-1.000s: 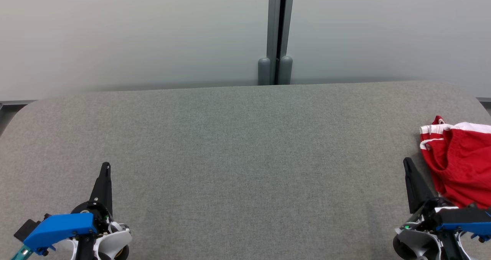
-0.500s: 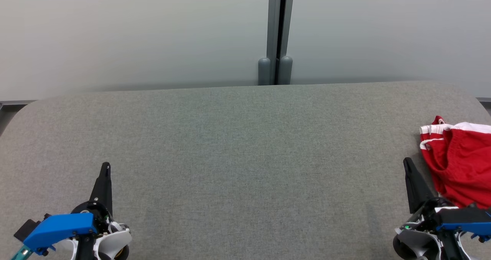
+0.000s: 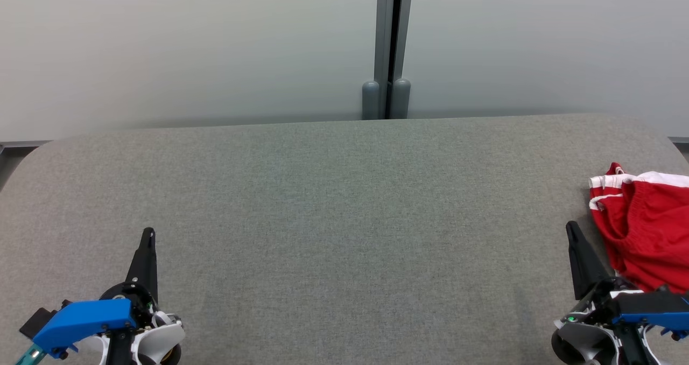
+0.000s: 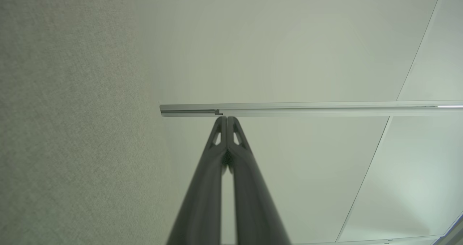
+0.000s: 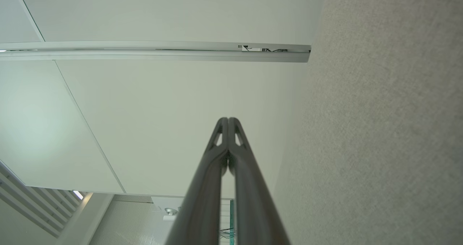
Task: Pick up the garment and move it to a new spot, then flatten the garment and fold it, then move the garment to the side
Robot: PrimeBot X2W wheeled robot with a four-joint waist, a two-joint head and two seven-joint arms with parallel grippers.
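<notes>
The garment [image 3: 643,225] is red with white stripes and lies crumpled at the right edge of the grey fabric table [image 3: 344,219], partly cut off by the head view's border. My right gripper [image 3: 571,229] stands just left of it at the lower right, shut and holding nothing. At the lower left my left gripper [image 3: 148,233] is also shut and empty, far from the garment. In the left wrist view the left gripper [image 4: 227,119] has its tips pressed together. The right gripper [image 5: 228,120] looks the same in the right wrist view.
A pale wall with a grey vertical post [image 3: 386,47] stands behind the table's far edge. The table has rounded corners, and its wide grey top stretches between the two grippers.
</notes>
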